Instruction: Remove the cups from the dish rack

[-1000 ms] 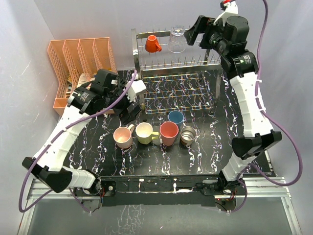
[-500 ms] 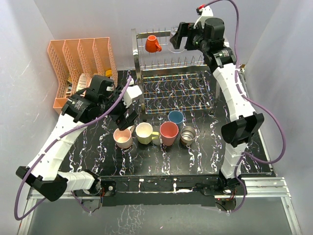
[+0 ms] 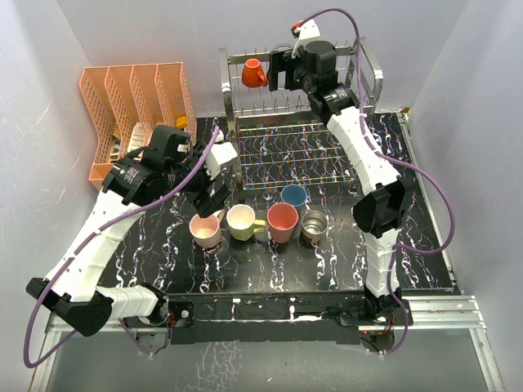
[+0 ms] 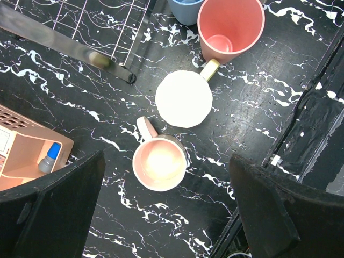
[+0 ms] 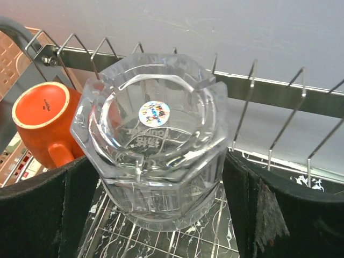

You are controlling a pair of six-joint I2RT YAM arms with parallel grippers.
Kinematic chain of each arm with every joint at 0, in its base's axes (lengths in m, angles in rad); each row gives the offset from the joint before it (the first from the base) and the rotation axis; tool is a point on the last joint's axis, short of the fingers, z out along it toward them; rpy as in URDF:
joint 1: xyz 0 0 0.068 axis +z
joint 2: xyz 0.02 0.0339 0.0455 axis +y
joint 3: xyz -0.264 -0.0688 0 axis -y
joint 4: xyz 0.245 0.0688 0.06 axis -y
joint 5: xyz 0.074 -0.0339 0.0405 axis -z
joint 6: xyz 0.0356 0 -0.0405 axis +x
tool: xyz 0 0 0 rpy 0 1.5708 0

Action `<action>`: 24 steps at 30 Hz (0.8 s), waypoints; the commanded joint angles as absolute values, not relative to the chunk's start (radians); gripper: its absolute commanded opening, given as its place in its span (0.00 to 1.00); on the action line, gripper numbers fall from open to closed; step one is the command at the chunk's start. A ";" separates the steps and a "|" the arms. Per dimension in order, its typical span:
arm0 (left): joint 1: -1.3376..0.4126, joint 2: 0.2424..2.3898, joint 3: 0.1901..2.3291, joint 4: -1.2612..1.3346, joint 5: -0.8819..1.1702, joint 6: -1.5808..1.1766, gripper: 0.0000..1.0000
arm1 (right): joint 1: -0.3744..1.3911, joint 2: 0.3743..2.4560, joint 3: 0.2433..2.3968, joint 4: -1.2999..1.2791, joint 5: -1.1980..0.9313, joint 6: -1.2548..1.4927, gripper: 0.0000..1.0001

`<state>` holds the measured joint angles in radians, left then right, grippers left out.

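Note:
The chrome dish rack [image 3: 226,98] stands at the back. On its upper tier, the small orange mug [image 3: 252,73] hangs on its prongs. Next to the mug, the clear glass [image 5: 153,134] sits upside down. My right gripper [image 3: 283,72] is open; its fingers [image 5: 43,209] flank the glass with the pads close to its sides. The gripper hides the glass from above. The pale pink mug [image 3: 204,229], yellow mug [image 3: 242,220], salmon-red cup [image 3: 283,222], steel cup [image 3: 314,225] and light blue tumbler [image 3: 293,196] stand on the table. My left gripper [image 4: 166,215] is open and empty above the pink mug [image 4: 159,165].
A peach slotted organizer [image 3: 135,102] holding small items stands at the back left, close to my left arm. The rack's lower tier [image 3: 294,155] is bare wire. The table's front edge with black tape [image 4: 317,123] lies right of the cups in the left wrist view.
My right arm swung left along the rack's upper tier, and its open jaws now flank the clear glass. My left arm shifted slightly, then held still.

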<state>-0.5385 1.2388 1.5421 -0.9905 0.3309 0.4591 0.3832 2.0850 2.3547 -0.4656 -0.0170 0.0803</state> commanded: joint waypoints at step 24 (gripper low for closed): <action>-0.534 1.233 1.553 -0.667 0.308 0.482 0.97 | 0.366 1.805 2.286 -0.300 0.075 0.193 0.35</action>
<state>-0.5385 1.2400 1.5425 -0.8124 0.3233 0.4576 0.3882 1.9785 2.3196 -0.3859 0.1120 0.1047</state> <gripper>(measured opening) 0.971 0.784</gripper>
